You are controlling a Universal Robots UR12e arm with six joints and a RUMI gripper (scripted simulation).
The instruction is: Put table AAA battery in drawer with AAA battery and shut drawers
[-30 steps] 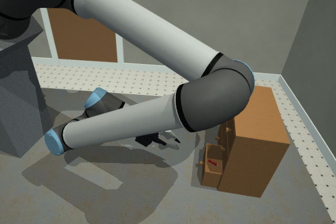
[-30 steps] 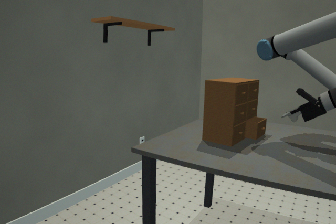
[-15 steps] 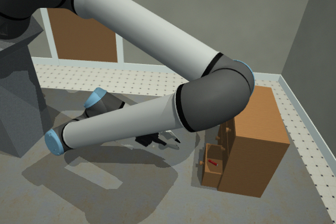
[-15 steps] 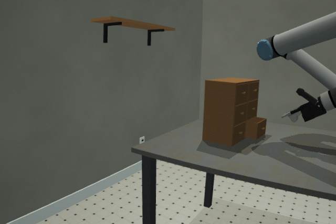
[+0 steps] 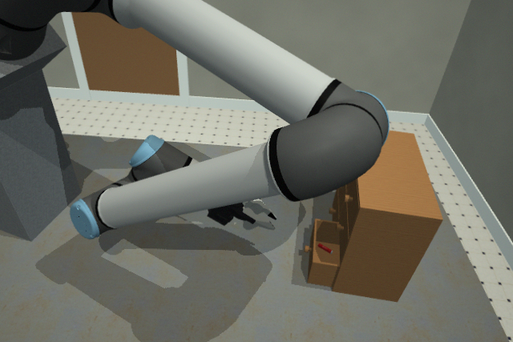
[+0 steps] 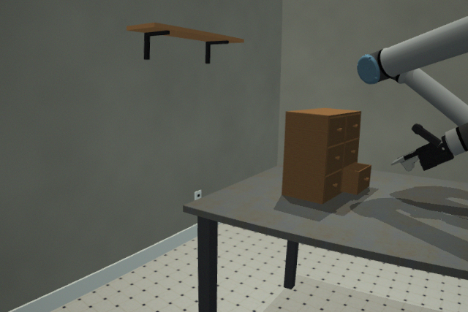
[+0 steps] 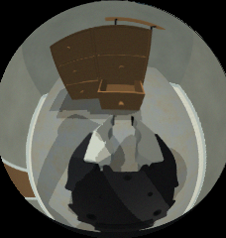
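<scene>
You've got the pincer (image 5: 272,222) (image 6: 395,163) (image 7: 122,116) out in front of the chest (image 5: 387,243) (image 6: 304,153) (image 7: 75,47), well apart from it, and it's released: the two fingers are drawn in close, a narrow gap between their tips, nothing in their grasp. Look at your wrist view and those tips line up roughly with the open drawer (image 5: 324,274) (image 6: 351,182) (image 7: 110,101), the bottom one in the right-hand column, its round knob (image 5: 307,248) (image 6: 365,179) (image 7: 121,103) pointing back toward you. It's pulled well out, while the five other drawers sit closed around and above it. And there's your battery (image 5: 325,247), red with a pale end, lying flat and slanted inside that open drawer, plain to see from the top; you can't tell from here whether it's the one from the table or the one the drawer started with. The chest stands upright on the table (image 5: 248,296) (image 6: 246,206) (image 7: 49,144). Above your pincer, the arm (image 5: 224,48) (image 6: 431,46) folds back at a big dark elbow that hides part of the chest top from the top camera. Behind the chest, a shelf (image 6: 192,33) (image 7: 135,21) hangs on the wall.
</scene>
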